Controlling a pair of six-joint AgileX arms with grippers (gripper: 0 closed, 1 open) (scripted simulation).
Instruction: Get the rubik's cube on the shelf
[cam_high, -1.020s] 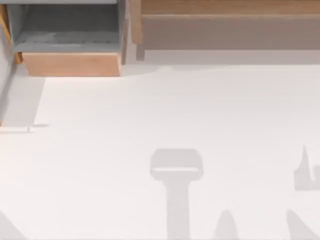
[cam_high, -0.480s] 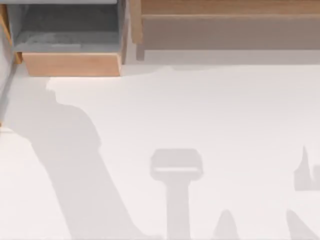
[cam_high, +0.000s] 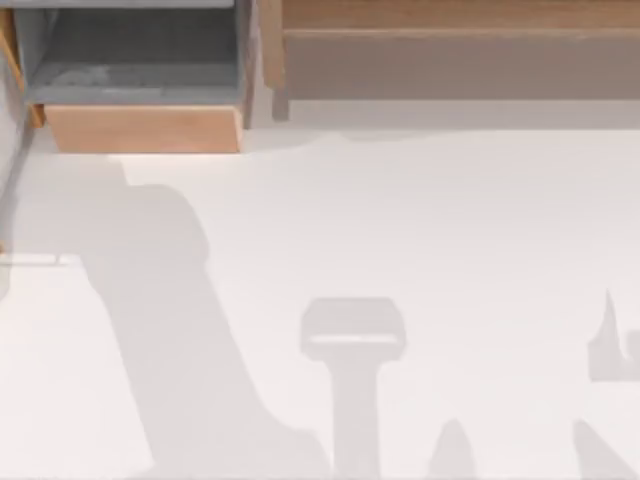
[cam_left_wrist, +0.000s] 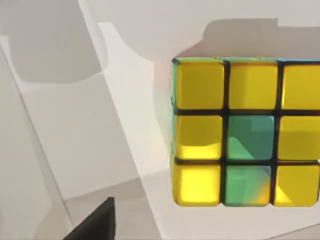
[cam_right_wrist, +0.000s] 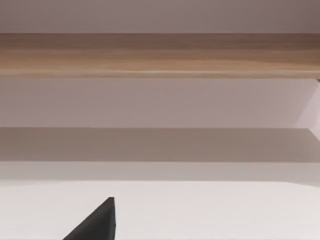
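Observation:
The rubik's cube looms large in the left wrist view, its facing side mostly yellow tiles with two green ones and dark lines between them, over the white table. A dark part of my left gripper shows at the picture's lower edge, apart from the cube. In the top view, the shelf runs along the back right, a long brown unit with a lighter wood board and a dull grey-brown front. The right wrist view faces the shelf's wood board, with a dark part of my right gripper low in the picture.
A shorter light-wood compartment with grey inner walls stands at the back left, beside the shelf. The white table carries grey shadows: a broad one across its left half and narrower ones near the front edge.
A broad shadow has spread across the left of the table in the top view and shifted slightly between the last two frames. The furniture has not moved.

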